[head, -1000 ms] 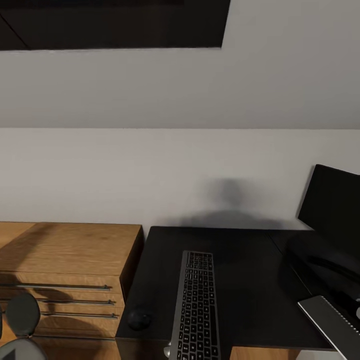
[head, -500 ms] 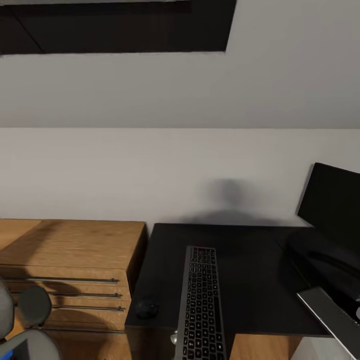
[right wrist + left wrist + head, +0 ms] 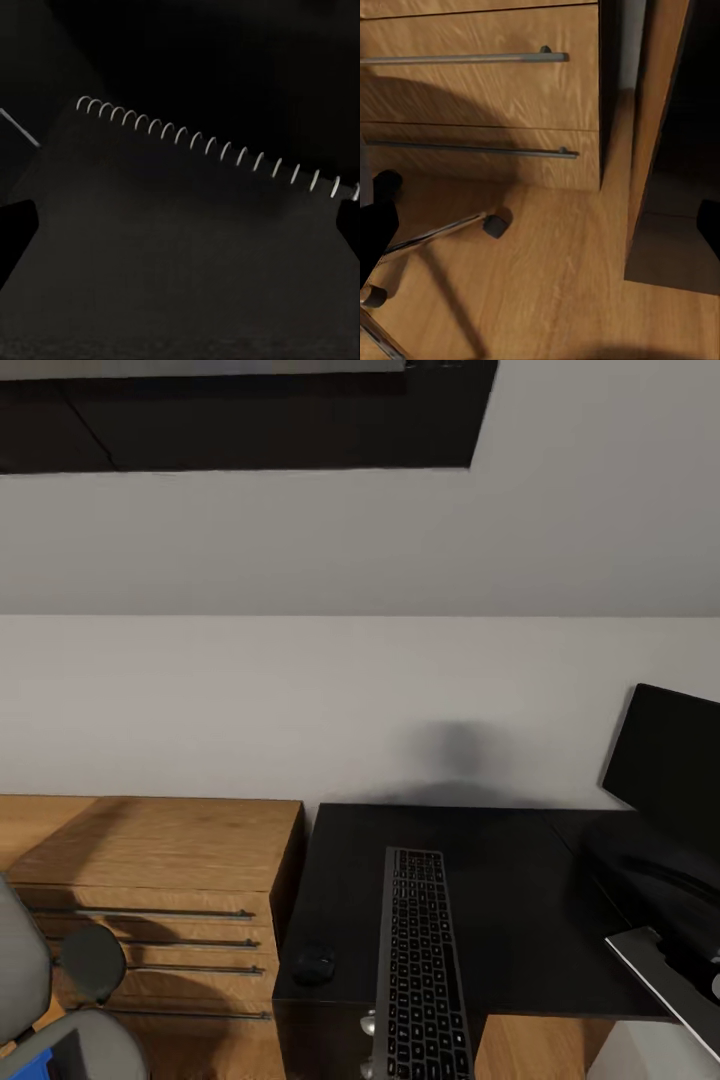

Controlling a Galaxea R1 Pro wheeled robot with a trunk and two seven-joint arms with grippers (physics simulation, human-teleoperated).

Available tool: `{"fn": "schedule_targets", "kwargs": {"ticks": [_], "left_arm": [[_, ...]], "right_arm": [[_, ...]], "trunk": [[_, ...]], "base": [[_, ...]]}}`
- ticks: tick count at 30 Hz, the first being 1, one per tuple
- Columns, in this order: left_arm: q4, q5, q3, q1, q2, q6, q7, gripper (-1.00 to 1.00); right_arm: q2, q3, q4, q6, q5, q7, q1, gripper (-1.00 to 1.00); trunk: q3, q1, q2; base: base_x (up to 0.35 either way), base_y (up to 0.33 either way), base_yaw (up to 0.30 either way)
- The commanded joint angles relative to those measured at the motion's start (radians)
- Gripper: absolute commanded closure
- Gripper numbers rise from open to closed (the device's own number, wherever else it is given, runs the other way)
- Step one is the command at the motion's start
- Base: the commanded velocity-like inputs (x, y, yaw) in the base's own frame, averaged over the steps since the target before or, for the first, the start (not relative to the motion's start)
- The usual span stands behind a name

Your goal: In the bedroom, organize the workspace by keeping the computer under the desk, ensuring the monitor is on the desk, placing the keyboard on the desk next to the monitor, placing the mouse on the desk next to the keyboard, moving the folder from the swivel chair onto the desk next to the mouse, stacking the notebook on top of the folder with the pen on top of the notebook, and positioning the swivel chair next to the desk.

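The glossy black desk (image 3: 520,900) carries the long keyboard (image 3: 420,960), with the small black mouse (image 3: 313,963) to its left near the desk's corner. The monitor (image 3: 670,760) stands at the right edge of the head view. A grey spiral-bound notebook (image 3: 660,975) lies on the desk below it. My right gripper (image 3: 180,232) hangs open just over the notebook (image 3: 195,247), whose wire spiral (image 3: 210,142) runs across; a thin white stick, perhaps the pen (image 3: 19,127), lies beside it. The swivel chair (image 3: 20,980) shows at lower left with a corner of the blue folder (image 3: 22,1065). My left gripper (image 3: 540,232) is open above the floor.
A low wooden drawer cabinet (image 3: 150,880) with bar handles stands against the wall left of the desk. In the left wrist view a silver chair leg with a castor (image 3: 495,223) lies on the plank floor (image 3: 547,300) before those drawers. A dark skylight (image 3: 240,420) sits overhead.
The head camera has turned left: desk, keyboard and mouse sit further right in the picture, and more of the swivel chair and a corner of the blue folder have come into view.
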Motion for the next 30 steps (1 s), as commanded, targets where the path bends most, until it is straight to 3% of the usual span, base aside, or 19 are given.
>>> {"fn": "schedule_targets", "kwargs": {"ticks": [1,30], "left_arm": [[0.0,0.004,-0.009,-0.001,0.0,-0.001,0.007,-1.0],[0.001,0.004,-0.009,-0.001,0.0,0.001,0.008,-1.0]], "right_arm": [[0.0,-0.003,-0.002,0.005,-0.006,0.0,0.0,-1.0],[0.002,-0.003,-0.002,0.002,-0.006,0.0,0.0,-1.0]], "trunk": [[-0.001,0.0,-0.001],[-0.001,0.0,-0.001]], "base": [[-0.079,0.23,0.0],[-0.005,0.056,0.0]]}}
